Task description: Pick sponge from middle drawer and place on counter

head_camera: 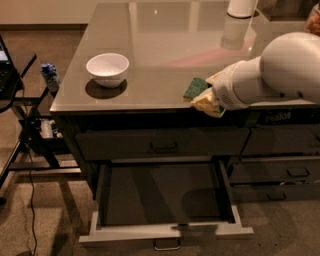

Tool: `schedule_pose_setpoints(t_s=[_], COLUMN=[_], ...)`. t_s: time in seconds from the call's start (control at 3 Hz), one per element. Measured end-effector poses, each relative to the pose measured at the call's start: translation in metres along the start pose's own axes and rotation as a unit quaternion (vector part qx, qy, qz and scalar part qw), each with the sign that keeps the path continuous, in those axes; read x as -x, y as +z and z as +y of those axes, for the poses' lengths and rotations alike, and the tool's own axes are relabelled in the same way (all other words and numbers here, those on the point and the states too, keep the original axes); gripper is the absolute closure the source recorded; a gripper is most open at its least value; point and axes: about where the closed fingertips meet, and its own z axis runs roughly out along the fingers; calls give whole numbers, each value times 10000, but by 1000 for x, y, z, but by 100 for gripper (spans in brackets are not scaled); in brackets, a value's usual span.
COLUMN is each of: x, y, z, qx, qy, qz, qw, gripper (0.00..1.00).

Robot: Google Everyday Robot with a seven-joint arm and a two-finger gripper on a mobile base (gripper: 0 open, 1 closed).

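the gripper (201, 93) sits at the front edge of the worktop (165, 40), right of centre, at the end of the thick white arm (280, 70) reaching in from the right. its pale fingers (206, 102) are closed on the sponge (194, 88), whose dark green face shows to the left of them. the sponge is over the worktop's front strip, but i cannot tell whether it touches the glossy surface or hangs just above it. a white bowl (107, 67) stands on the worktop well to the left of the sponge, with its shadow beneath it. a white cylinder (242, 7) stands at the back edge, right of centre, only partly in view. below the worktop, the dark-fronted top drawer (163, 146) with a bar handle is shut. under it the middle drawer (165, 233) is pulled out, its dark floor bare and its grey front panel carrying a small metal loop handle (167, 245). to the left a small blue and white item (50, 75) stands beside the cabinet.
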Motion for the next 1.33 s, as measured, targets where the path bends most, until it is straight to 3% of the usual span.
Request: schedule_pose_setpoints(t_s=[0.67,1.33], x=[10,36], y=[6,53], z=[-10,-38], qx=[46,448], qy=[22,108], qz=[-119,-273], qw=[9999,9986], gripper=[100,100])
